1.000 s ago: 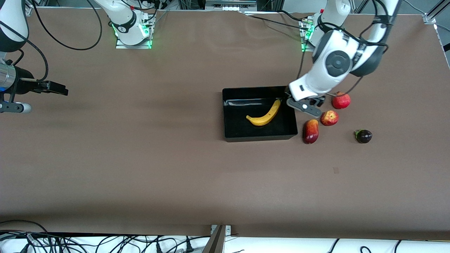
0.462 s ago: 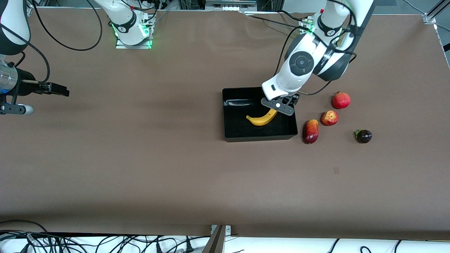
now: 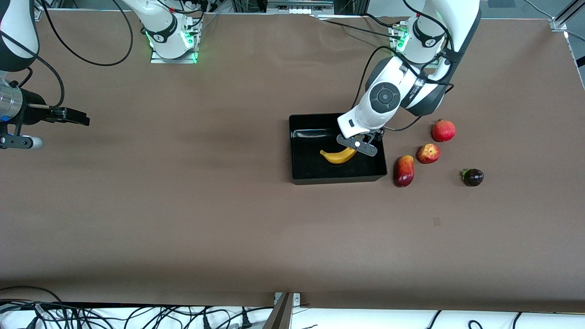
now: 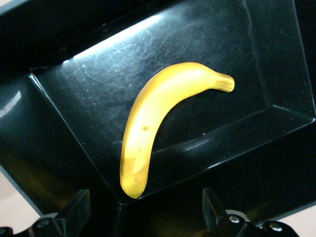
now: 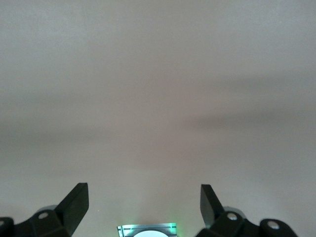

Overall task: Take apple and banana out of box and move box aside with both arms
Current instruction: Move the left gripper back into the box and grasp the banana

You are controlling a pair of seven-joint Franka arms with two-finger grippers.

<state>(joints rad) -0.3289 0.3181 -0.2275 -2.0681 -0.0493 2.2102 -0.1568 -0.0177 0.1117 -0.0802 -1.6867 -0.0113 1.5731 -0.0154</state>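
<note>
The yellow banana lies in the black box, also shown in the left wrist view on the box floor. My left gripper is open and empty, low over the box at the banana's end nearest the left arm's base; its fingers stand wide apart. The red-and-yellow apple sits on the table beside the box, toward the left arm's end. My right gripper is open and empty, waiting over bare table at the right arm's end.
A red pomegranate lies farther from the front camera than the apple. A red-yellow mango lies close beside the box wall. A dark purple fruit lies toward the left arm's end. The right arm's base shows in its wrist view.
My left arm has swung from over the apple and pomegranate side to over the box and come down above the banana's end. The right arm has not moved.
</note>
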